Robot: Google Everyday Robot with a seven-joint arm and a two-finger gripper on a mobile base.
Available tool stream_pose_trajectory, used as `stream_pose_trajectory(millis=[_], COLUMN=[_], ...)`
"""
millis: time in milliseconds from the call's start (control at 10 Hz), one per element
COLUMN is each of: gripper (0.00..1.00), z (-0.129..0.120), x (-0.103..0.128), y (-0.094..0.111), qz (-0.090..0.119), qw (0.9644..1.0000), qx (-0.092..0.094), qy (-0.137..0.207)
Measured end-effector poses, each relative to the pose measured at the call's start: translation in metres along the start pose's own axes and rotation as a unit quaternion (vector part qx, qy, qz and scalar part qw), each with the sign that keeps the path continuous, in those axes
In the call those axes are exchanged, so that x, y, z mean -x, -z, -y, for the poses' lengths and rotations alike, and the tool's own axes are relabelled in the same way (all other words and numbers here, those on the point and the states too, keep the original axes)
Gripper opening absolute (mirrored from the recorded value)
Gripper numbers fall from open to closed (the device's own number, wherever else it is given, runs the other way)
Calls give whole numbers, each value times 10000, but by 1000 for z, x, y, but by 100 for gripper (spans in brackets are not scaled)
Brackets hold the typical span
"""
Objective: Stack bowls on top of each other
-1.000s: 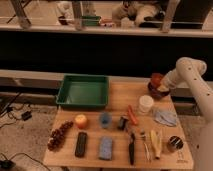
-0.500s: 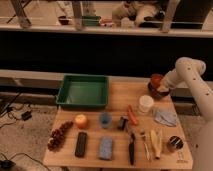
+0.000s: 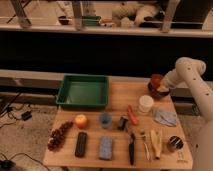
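The orange-red bowl (image 3: pixel 156 80) sits on or just above the dark maroon bowl (image 3: pixel 158 93) at the table's far right edge. My gripper (image 3: pixel 163 86) is at these bowls, at the end of the white arm (image 3: pixel 192 75) that comes in from the right. I cannot tell whether it touches the orange-red bowl. The white round container (image 3: pixel 145 104) stands just in front and left of the bowls. The small blue cup (image 3: pixel 105 119) is near the middle of the table.
A green tray (image 3: pixel 83 91) sits at the back left. The wooden table (image 3: pixel 117 145) also bears an orange (image 3: pixel 80 121), grapes (image 3: pixel 58 135), a black remote (image 3: pixel 80 144), a blue sponge (image 3: pixel 105 147), a carrot (image 3: pixel 132 115), a cloth (image 3: pixel 165 117), utensils, a banana (image 3: pixel 156 142).
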Motion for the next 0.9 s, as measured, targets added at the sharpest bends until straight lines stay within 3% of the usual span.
stream_pose_trajectory(millis=[200,900], gripper=[80,80], z=[0,0], x=[-1,-1], y=[0,-1], qz=[-1,-5], qw=[10000,10000], qx=[-3,2], qy=[-4,-8])
